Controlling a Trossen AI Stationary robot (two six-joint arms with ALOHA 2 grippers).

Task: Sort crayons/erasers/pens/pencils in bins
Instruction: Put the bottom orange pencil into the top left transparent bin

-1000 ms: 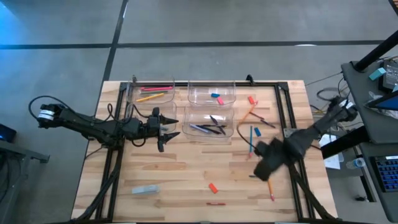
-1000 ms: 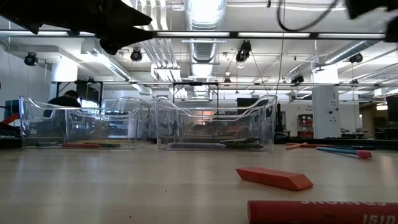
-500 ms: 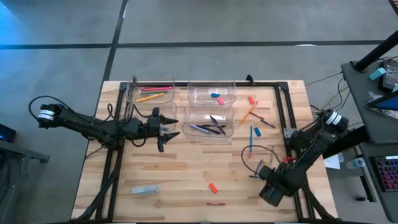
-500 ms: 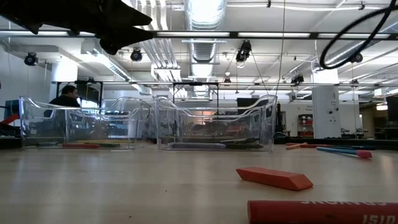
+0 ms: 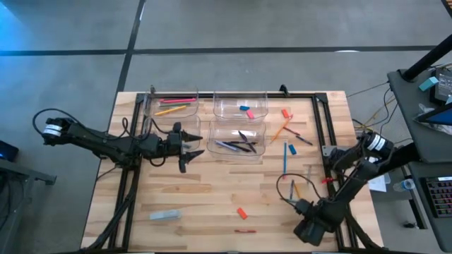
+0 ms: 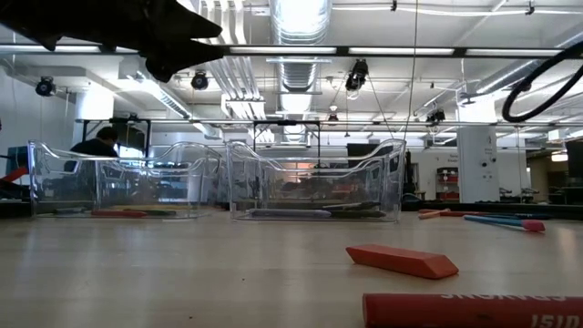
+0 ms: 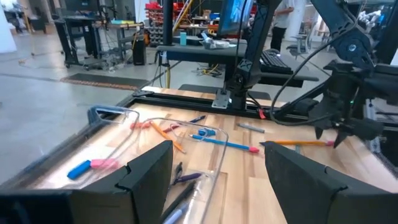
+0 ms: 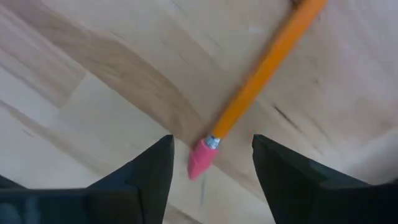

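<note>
My right gripper (image 5: 302,209) is low over the table near its near right corner. It is open, with a finger on either side of the pink rubber end (image 8: 200,160) of an orange pencil (image 8: 261,74), which lies flat on the wood and also shows in the left wrist view (image 7: 298,142). My left gripper (image 5: 189,147) is open and empty, above the table beside the near left bin (image 5: 164,131). The far left bin (image 5: 171,104) holds pencils, the far right bin (image 5: 240,107) holds erasers, and the near right bin (image 5: 238,141) holds pens.
A blue pencil (image 5: 284,159), a blue eraser (image 5: 292,149), an orange pencil (image 5: 281,129), a dark pen (image 5: 302,138) and a red eraser (image 5: 286,113) lie right of the bins. Near the front edge lie a grey-blue eraser (image 5: 164,215), a red eraser (image 5: 241,212) and a red crayon (image 5: 245,231).
My right gripper has swung toward the table's near edge and come down low over the orange pencil's rubber end. My left arm has kept still.
</note>
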